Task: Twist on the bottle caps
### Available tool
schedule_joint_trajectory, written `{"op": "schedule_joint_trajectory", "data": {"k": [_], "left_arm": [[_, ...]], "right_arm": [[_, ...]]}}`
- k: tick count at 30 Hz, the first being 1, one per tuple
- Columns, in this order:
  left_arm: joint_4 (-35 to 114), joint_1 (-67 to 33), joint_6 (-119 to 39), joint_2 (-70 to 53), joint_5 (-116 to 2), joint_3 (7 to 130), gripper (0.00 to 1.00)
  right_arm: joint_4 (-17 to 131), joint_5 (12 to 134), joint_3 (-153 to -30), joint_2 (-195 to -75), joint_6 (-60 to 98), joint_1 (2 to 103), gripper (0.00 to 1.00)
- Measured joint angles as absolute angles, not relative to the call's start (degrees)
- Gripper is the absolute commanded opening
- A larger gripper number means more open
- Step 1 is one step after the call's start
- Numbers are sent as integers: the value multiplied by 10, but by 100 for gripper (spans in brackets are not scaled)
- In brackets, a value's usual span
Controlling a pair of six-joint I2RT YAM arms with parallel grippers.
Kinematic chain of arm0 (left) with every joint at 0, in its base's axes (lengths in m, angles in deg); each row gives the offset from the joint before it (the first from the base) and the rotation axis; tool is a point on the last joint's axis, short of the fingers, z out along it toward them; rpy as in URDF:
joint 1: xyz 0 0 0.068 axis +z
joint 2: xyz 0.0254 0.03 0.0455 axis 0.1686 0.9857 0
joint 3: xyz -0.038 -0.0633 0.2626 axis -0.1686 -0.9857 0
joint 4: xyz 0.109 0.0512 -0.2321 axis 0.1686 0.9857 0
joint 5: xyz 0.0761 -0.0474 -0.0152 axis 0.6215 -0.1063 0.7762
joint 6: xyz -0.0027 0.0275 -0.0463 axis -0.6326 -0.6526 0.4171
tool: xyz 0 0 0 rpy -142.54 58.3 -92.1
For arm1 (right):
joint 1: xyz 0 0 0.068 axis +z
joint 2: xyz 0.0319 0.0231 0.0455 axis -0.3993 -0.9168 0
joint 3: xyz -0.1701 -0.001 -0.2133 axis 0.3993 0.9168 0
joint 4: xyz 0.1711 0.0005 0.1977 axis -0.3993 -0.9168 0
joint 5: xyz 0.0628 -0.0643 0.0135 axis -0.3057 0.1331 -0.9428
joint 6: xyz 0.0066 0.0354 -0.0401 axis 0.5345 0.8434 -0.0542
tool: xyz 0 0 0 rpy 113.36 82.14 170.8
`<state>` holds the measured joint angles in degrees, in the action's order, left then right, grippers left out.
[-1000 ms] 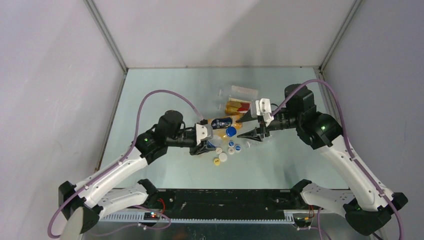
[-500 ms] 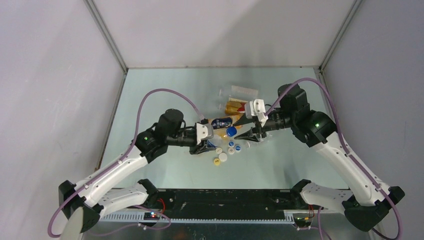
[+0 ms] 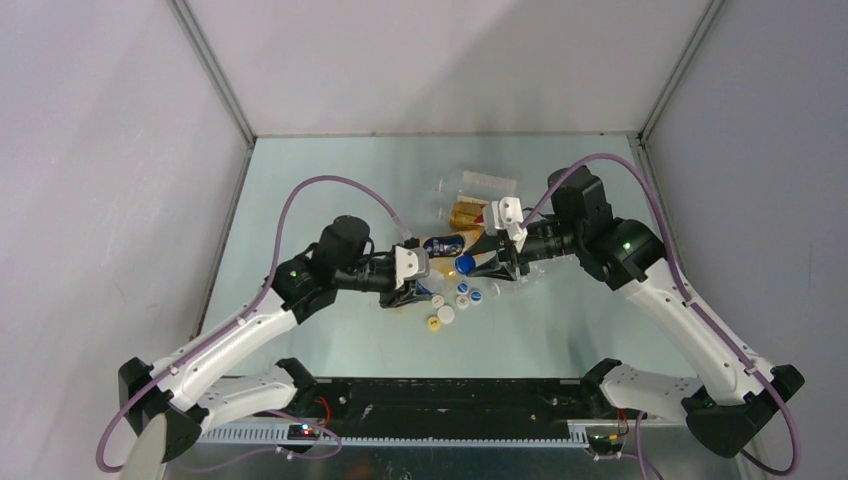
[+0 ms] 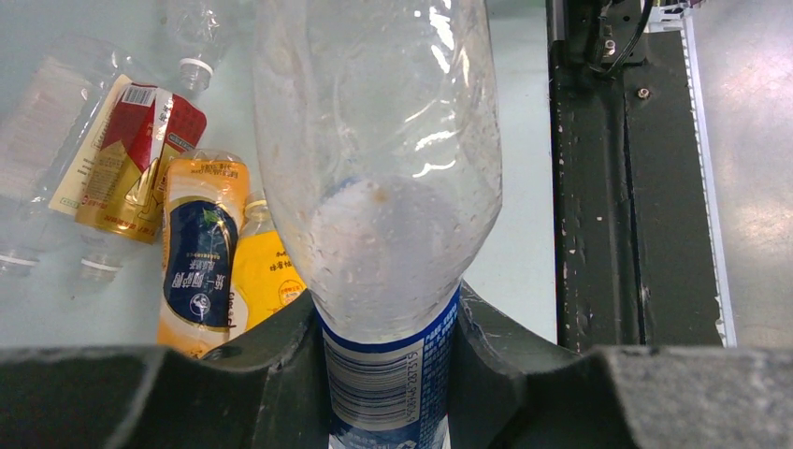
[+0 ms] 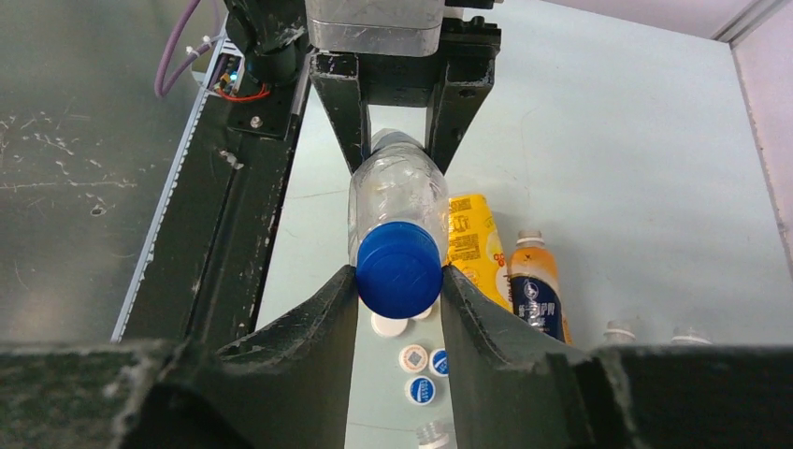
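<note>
My left gripper (image 4: 388, 374) is shut on a clear bottle (image 4: 383, 187) with a blue label, gripping it at the label band. The bottle lies roughly level and points toward the right arm. A blue cap (image 5: 399, 269) sits on its neck. My right gripper (image 5: 399, 281) is shut on that cap, with both fingers pressed against its sides. In the top view the two grippers meet at the table's middle, left gripper (image 3: 418, 285) and right gripper (image 3: 478, 260). Several loose caps (image 5: 414, 358), white and blue, lie on the table under the bottle.
An orange bottle with a dark-blue label (image 4: 198, 262) and an orange-yellow bottle (image 4: 262, 271) lie just behind the held one. A gold-and-red labelled bottle (image 4: 131, 159) and plain clear bottles (image 3: 488, 182) lie farther back. A yellow cap (image 3: 434, 322) rests nearest the front. The black base rail (image 4: 608, 187) runs along the near edge.
My right gripper has edged left at the bottle's neck and its fingers have narrowed until they press on the blue cap. The left gripper has kept its hold, barely moving.
</note>
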<state>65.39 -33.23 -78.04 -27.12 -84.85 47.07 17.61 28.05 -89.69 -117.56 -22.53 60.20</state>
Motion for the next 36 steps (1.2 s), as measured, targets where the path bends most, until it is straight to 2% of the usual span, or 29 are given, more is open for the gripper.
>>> {"op": "schedule_joint_trajectory", "data": {"k": [6,9,16,21,26,27,31,33,36], "left_arm": [[662,-338,-785,-269,-838,477,9],[662,-347,-789,-269,-809,478,8],[643,-393,-807,-276,-650,478,8],[593,-441,-849,-278,-483,469,8],[534,-484,-896,-262,-337,451,3],[528,-486,-900,-257,-321,449,2],[515,-488,-912,-249,-292,447,1],[515,-481,-911,-250,-302,447,2],[535,-463,-909,-251,-345,454,2]], "right_arm": [[173,287,-897,-1177,-214,602,21],[175,305,-897,-1177,-180,604,1],[197,424,-897,-1178,1,620,0],[228,528,-897,-1182,236,621,0],[237,564,-898,-1202,470,596,0],[239,568,-898,-1208,504,593,3],[248,577,-898,-1216,547,588,37],[253,577,-898,-1214,521,589,46],[253,573,-898,-1205,437,591,50]]}}
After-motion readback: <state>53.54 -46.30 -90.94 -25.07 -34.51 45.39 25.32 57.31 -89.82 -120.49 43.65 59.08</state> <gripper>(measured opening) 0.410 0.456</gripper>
